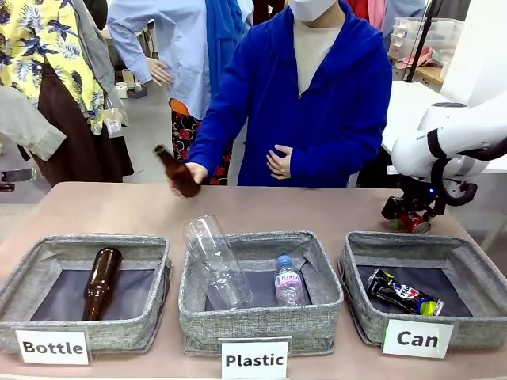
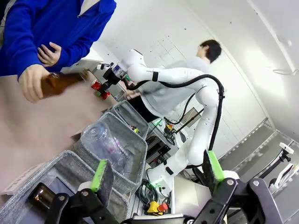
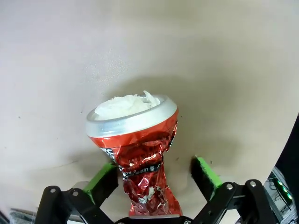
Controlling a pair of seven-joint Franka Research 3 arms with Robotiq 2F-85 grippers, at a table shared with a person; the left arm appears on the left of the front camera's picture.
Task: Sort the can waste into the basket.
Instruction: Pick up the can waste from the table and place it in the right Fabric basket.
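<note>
Fingers, right: the right gripper (image 3: 156, 179) straddled the red can (image 3: 138, 149), green pads either side of its crumpled waist; the left pad (image 3: 105, 179) touched the can, the right pad (image 3: 205, 175) stood a little off it, so the pinch looked half made, not yet clamped.
Fingers, left: the left gripper (image 2: 156, 175) stood wide apart, holding nothing, above the near-left baskets.
Red can, place: on the bare surface (image 1: 103, 210) at the far right, just beyond the "Can" basket (image 1: 360, 281), under the right arm's fingers.
Red can, handling: by its look light, thin-walled and already crushed; likely to buckle further under a hard squeeze, and its foil-smooth skin could slip.
Red can, where to hold: the narrowed, creased middle between the pads seemed best; the flared silver rim (image 3: 133, 119) beyond them would stop it sliding out.
Black can: it lay on its side on the dark floor of the "Can" basket, the black can (image 1: 404, 293) with its green end toward the near right.
Person: a hand (image 1: 190, 174) held a brown glass bottle (image 1: 176, 170) over the far side of the surface, well apart from the red can.
Risk: a one-sided touch might tip or twist the can as the pads meet.
</note>
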